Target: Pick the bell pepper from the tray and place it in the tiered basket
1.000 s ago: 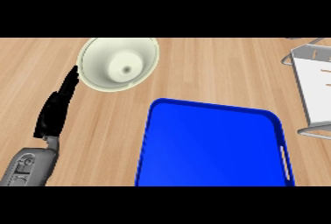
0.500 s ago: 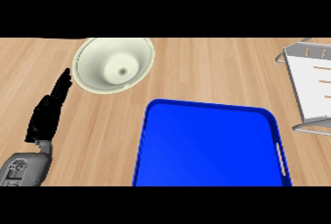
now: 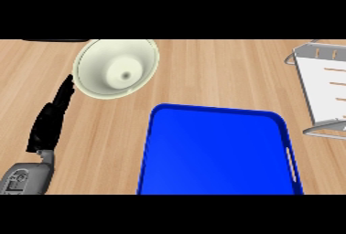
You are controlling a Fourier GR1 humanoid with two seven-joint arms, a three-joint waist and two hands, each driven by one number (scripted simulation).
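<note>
Left robot hand (image 3: 52,119) — black, at the left edge of the head view, fingers straight and lying along the desk (image 3: 216,77), pointing up toward the cream plate (image 3: 116,67); it holds nothing. Grey forearm enters from the lower left corner.

Right robot hand — not in view; its state cannot be told.

Tray (image 3: 216,153) — blue, rounded corners, just right of the left hand, running off the lower edge. The part that shows is bare.

Bell pepper — not visible anywhere in the head view. Either it sits on the hidden lower part of the tray or it is elsewhere; I cannot say which.

Basket (image 3: 327,89) — white with a grey wire frame, at the right edge, cut off by it, near the tray's far right corner but apart from it.

Step in hand, as I judge it: the pepper has to be found before any grasp. Doing it well would mean bringing the tray's near end into sight, then coming down on the pepper from above and curling round it.

In the way: the tray's raised rim on the lift-out; the basket's wire frame at the placing end. The plate stands just beside the left fingertips — a sweep that way could nudge it.
</note>
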